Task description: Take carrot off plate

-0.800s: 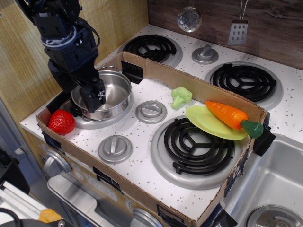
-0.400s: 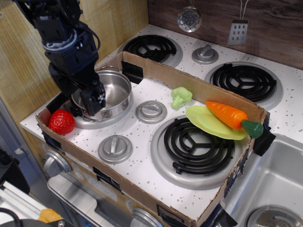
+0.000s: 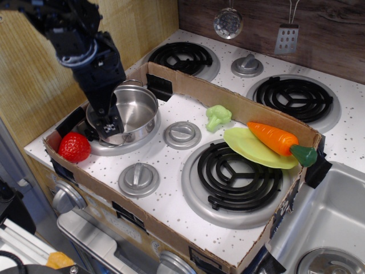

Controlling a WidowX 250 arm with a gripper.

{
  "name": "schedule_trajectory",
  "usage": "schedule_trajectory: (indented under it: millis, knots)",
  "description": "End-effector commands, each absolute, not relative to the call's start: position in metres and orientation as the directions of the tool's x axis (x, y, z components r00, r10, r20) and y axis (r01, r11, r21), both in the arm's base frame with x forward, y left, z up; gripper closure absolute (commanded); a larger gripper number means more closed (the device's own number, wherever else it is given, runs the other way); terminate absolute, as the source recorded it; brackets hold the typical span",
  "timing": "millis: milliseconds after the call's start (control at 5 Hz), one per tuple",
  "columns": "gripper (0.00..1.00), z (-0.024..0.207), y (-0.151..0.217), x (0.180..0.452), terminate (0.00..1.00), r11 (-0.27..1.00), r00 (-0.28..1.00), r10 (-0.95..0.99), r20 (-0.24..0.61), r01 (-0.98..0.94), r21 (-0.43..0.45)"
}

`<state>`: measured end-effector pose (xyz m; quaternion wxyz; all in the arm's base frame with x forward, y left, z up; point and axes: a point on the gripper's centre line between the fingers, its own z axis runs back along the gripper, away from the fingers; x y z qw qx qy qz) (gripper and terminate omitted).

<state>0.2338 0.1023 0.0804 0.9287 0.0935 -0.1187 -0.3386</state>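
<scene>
Glossy orange plastic carrot (image 3: 274, 137) with green stub lies on the thin lime-green round plate (image 3: 245, 146), far right, by the cardboard wall (image 3: 228, 98). Black pincer (image 3: 108, 123) hangs well apart at left, over the steel pot (image 3: 132, 112); whether its jaws are apart, cannot tell. Red strawberry (image 3: 74, 146) nearby.

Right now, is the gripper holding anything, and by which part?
Nothing is held. The gripper hangs over the pot; the carrot lies untouched on the plate.
</scene>
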Motion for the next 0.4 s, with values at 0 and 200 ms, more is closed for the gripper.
schedule_trajectory:
  millis: [0,200]
  knots:
    - [0.0,0.091,0.075,0.254,0.0,0.366,0.361,-0.93,0.066,0.899,0.24]
    - [0.0,0.094,0.056,0.256,0.0,0.127,0.125,-0.992,0.023,0.983,0.13]
